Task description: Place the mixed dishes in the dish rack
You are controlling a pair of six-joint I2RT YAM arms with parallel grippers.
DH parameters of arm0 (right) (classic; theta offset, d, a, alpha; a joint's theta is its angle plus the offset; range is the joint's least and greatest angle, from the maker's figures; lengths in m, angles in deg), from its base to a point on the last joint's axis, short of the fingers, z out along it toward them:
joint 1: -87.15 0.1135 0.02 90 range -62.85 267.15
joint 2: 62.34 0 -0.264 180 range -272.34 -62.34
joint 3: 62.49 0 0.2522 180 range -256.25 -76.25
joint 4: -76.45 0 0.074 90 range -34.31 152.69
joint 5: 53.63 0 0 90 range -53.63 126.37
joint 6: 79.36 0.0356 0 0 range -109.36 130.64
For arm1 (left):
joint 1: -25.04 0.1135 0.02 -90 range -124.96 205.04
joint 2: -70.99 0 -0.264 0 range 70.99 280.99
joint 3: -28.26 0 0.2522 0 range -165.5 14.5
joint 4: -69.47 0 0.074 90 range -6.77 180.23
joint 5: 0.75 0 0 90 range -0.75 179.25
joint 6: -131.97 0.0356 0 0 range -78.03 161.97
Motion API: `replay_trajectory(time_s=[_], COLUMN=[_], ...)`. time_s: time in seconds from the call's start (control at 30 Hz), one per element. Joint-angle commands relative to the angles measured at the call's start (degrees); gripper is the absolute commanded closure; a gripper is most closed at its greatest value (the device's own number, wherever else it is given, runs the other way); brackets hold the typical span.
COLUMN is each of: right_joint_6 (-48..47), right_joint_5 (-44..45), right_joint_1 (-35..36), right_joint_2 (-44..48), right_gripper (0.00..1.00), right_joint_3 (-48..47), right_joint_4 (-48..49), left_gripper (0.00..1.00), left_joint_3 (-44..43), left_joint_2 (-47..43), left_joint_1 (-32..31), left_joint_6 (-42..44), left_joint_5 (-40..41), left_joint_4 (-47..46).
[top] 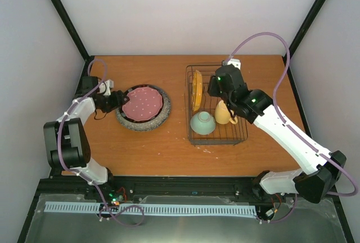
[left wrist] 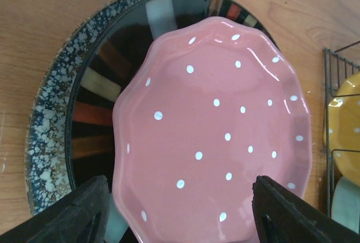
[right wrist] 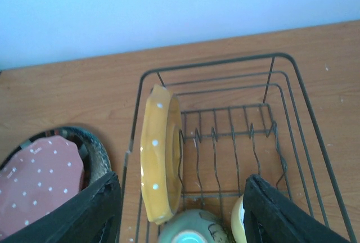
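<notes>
A pink white-dotted scalloped plate (top: 143, 102) lies on a dark-rimmed plate (left wrist: 95, 113), which lies on the large grey speckled plate (top: 125, 120), left of centre. My left gripper (top: 117, 101) is open at the stack's left edge, its fingers (left wrist: 84, 212) either side of the pink plate's (left wrist: 214, 136) near edge. The black wire dish rack (top: 243, 133) holds the orange white-dotted plate (top: 196, 90) on edge, the yellow mug (top: 224, 113) and the pale green bowl (top: 202, 123). My right gripper (top: 215, 89) hovers open and empty over the rack (right wrist: 292, 113), with the orange plate (right wrist: 157, 153) in front of it.
The rack's slotted wire bars to the right of the orange plate hold nothing. Bare wood table lies between the plate stack and the rack. Black frame posts and white walls close in the table's back and sides.
</notes>
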Motion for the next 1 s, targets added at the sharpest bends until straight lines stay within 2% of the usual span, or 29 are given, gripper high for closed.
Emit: replay_trajectory(time_s=[0.0, 0.73, 0.83, 0.97], right_joint_6=[-1.03, -1.96, -1.97, -1.96], right_joint_5=[-1.63, -3.94, -3.76, -3.68], right_joint_1=[-0.74, -2.57, -2.65, -2.66], right_joint_2=[1.79, 2.18, 2.27, 2.38], right_gripper=[0.42, 0.42, 0.42, 0.42], right_joint_3=[2.87, 2.86, 2.81, 2.80], right_joint_4=[1.35, 2.55, 2.29, 2.16], left_gripper=[0.33, 0.38, 0.47, 0.75], left_joint_3=[-3.86, -5.51, -6.05, -6.24], left_joint_2=[3.17, 13.51, 15.45, 17.28], left_joint_1=[-0.01, -2.21, -3.24, -4.03], left_joint_6=[1.43, 5.46, 5.65, 5.85], left_joint_5=[-2.17, -2.01, -2.28, -2.84], left_joint_4=[3.74, 5.78, 5.73, 5.39])
